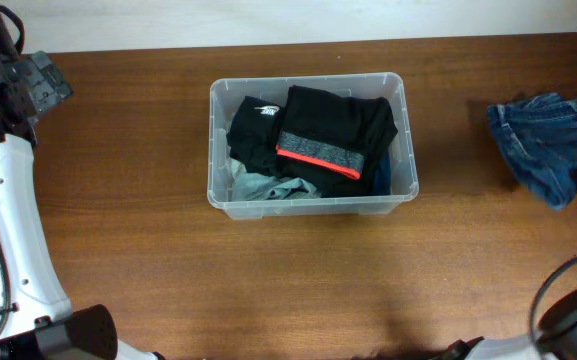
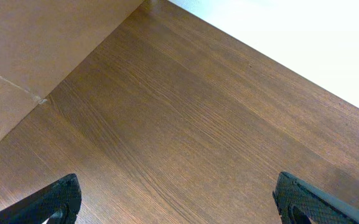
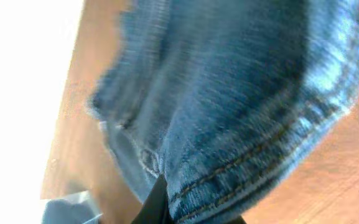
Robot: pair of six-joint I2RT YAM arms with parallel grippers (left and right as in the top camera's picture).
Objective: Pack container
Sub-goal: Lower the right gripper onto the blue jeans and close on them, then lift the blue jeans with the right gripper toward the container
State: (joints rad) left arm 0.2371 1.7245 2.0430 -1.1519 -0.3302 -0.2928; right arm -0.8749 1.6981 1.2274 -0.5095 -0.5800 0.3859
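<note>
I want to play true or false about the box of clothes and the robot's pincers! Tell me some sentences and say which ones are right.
1. The clear plastic tub has black clothes in it. True.
2. The blue denim garment lies inside the tub. False: it is held up over the brown wooden table, off to one side of the tub.
3. The right pincer is shut on the denim. True.
4. The left pincer is holding a sock. False: it is open and empty, over bare wood.
5. One black piece in the tub has a red-orange band. True.
</note>
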